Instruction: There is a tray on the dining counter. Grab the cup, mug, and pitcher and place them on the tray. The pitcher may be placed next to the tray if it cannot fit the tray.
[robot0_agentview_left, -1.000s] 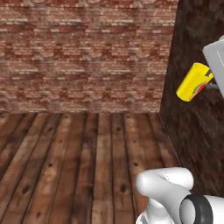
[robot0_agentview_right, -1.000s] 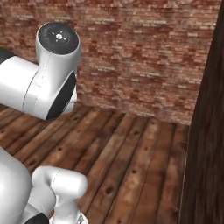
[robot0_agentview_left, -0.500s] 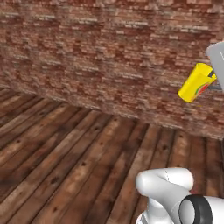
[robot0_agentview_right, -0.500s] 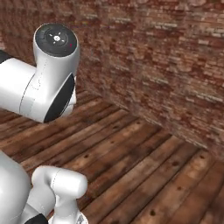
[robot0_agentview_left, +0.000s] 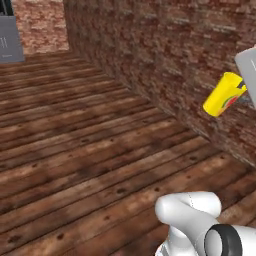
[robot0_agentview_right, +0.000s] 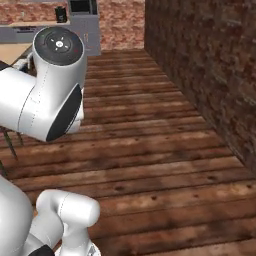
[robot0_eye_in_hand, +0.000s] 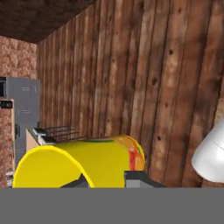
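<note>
up by the right edge of the left base view, our gripper (robot0_agentview_left: 244, 93) has its jaws squeezed narrow on the cup (robot0_agentview_left: 224, 94), high above the wood floor (robot0_agentview_left: 90, 150). a moment ago the brick wall (robot0_agentview_left: 165, 55) faced us flat. now it runs off to one side, and grey cabinets (robot0_agentview_right: 82, 27) show far back. only our cameras turned, so we think the base is driving the cup to the dining counter. the cup's long side slants, with its rim up and to the right, near the gripper, and its bottom down and to the left. from the hand view the cup (robot0_eye_in_hand: 78, 162) lies sideways, its open mouth at the left.
</note>
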